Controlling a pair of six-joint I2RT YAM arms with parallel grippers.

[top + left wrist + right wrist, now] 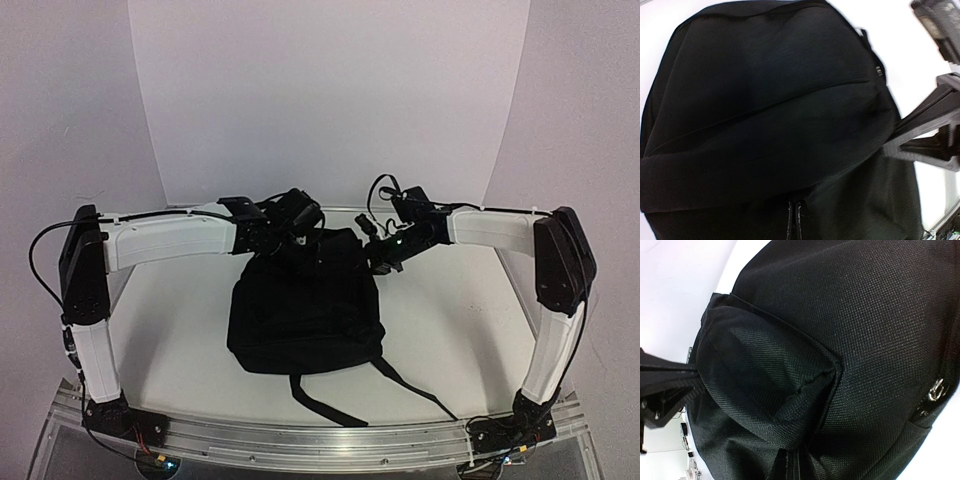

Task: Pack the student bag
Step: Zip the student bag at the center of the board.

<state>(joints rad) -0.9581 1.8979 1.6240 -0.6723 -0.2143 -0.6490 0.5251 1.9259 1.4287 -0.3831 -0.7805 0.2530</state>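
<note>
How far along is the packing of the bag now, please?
Done: nothing that I can see; the large black soft fabric backpack lies flat on the white table. In hand: the left gripper and the right gripper both sit at its far end; grip unclear. Left: apparently the whole packing.

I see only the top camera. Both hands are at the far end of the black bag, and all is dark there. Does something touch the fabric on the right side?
Observer: In the right wrist view a black finger reaches the edge of a bulging fold of the student bag; a grip I cannot confirm.
Operator: Is a zip pull near?
Observer: Yes, a small metal pull shows at that view's right edge.
Operator: And the left wrist view?
Observer: The left gripper's own pale-edged black fingers, closed, show at its lower middle.
</note>
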